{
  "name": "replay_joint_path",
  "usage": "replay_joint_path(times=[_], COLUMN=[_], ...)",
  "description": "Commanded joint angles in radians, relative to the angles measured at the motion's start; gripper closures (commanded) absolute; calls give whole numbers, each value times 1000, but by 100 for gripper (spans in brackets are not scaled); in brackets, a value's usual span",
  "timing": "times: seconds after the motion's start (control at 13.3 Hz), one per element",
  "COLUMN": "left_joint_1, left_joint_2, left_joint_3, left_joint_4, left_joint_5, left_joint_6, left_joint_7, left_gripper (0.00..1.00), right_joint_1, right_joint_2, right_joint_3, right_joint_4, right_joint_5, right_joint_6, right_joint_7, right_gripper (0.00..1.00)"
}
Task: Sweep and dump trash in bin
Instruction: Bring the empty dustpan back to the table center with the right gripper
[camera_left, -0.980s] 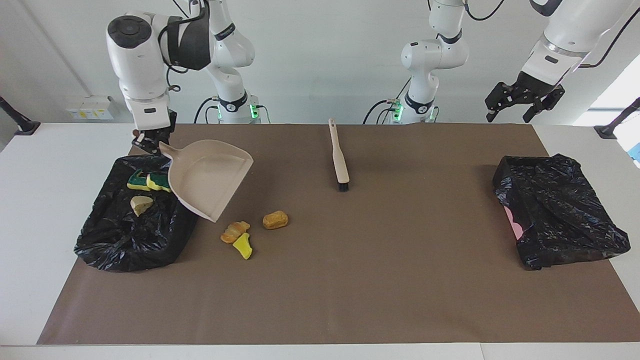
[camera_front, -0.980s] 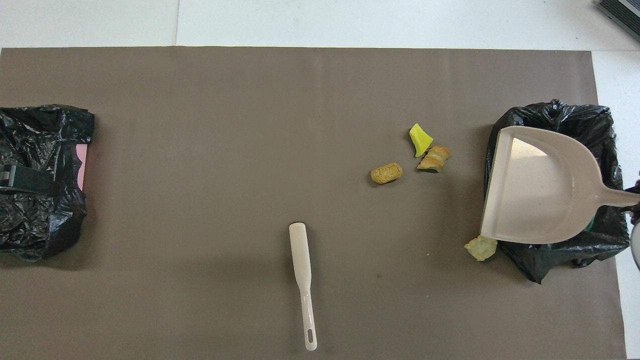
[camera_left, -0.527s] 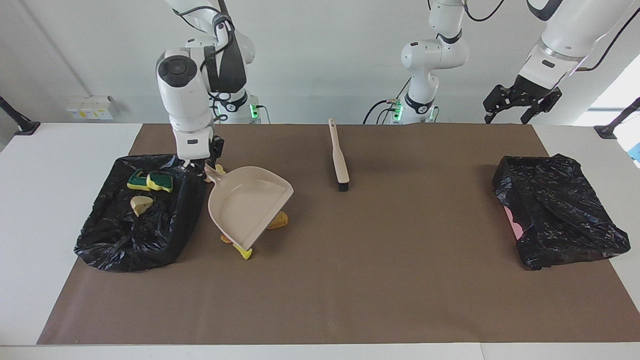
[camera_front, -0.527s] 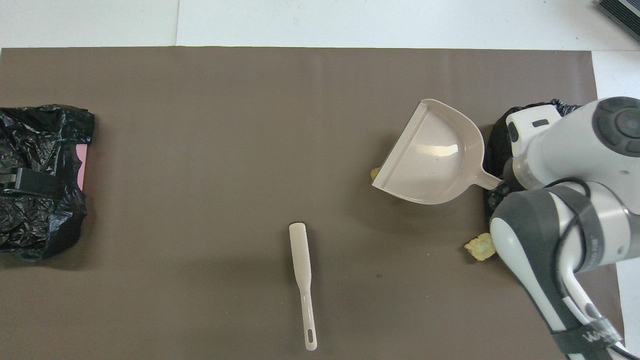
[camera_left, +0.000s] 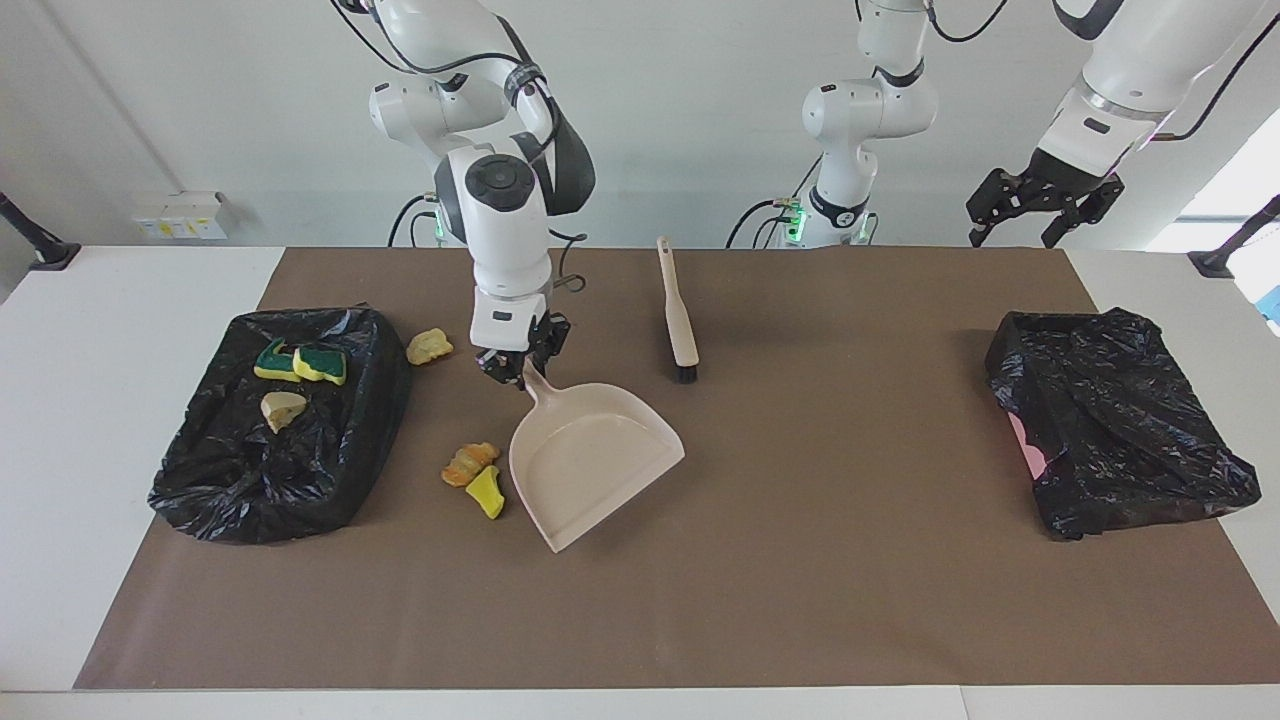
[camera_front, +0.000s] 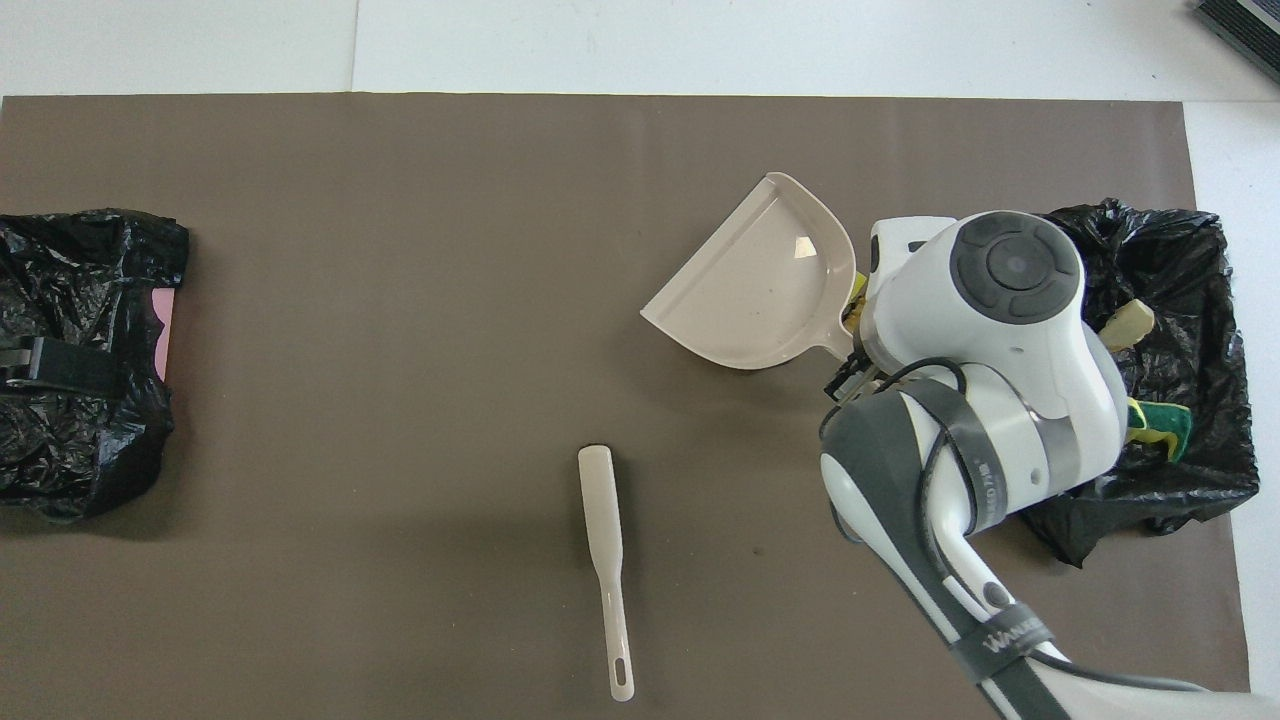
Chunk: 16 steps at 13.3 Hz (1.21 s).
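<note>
My right gripper is shut on the handle of the beige dustpan, which it holds tilted, lip down, over the mat beside the loose trash. An orange chunk and a yellow chunk lie between the dustpan and the black-bagged bin. A pale yellow chunk lies by the bin's corner nearer the robots. Inside the bin are yellow-green pieces and a beige piece. My left gripper waits open in the air at its own end.
The beige brush with black bristles lies on the mat near the robots, at the middle. A second black-bagged container with a pink patch showing sits at the left arm's end.
The right arm carried the dustpan from over the bin toward the table's middle, so it now covers the brown chunk and the orange and yellow chunks show again. The left arm barely moved.
</note>
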Motion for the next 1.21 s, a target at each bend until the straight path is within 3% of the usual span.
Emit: replay_joint_path(times=[0.0,0.38,0.6,0.9,0.98,1.05,1.13], left_joint_1=[4,4,4,4,4,4,4], left_joint_2=[-29,-29,-29,-29,-29,-29,-29], left_joint_3=[1,1,1,1,1,1,1], left_joint_4=[-39,-39,-39,-37,-37,-39,-39], left_joint_5=[-11,-11,-11,-11,-11,-11,-11], left_joint_6=[24,24,21,22,22,22,22], left_joint_7=[11,11,10,10,10,10,8], left_gripper=[0,0,0,0,0,0,0], right_joint_1=[54,152,167,209,210,213,222], right_joint_2=[92,309,442,469,466,459,449], right_joint_3=[-4,-4,4,9,9,9,7], right_joint_4=[122,365,568,571,571,568,561], right_joint_5=[78,123,143,160,158,145,142], right_joint_6=[-12,-72,-222,-195,-205,-207,-207], right_joint_7=[200,607,737,842,865,866,866], right_gripper=[100,100,100,99,58,1,0])
